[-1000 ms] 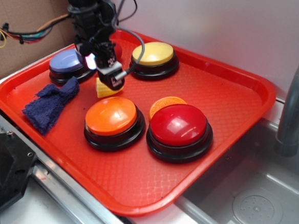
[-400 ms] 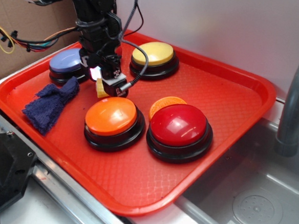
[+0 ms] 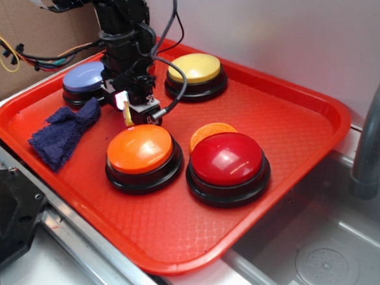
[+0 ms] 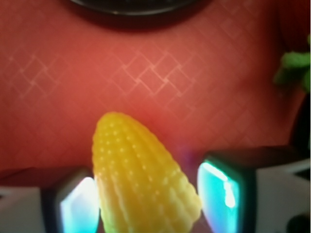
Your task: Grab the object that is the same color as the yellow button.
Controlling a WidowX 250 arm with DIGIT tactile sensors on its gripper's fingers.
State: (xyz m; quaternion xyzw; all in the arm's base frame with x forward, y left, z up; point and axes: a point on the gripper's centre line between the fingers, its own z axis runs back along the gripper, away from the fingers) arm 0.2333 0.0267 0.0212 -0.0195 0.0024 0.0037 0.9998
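1. Two pads of our gripper (image 4: 146,204) flank the corn cob (image 4: 141,179), open, not clearly touching.
2. We see its long axis pointing away, lying on the tray (image 3: 277,109) beside the orange button (image 3: 140,149).

Black arm (image 3: 123,27), trailing black cables (image 3: 175,24)

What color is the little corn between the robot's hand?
Yellow, with rows of tiny bumpy kernels. The toy corn cob shows best in the wrist view, between the hand's fingers.
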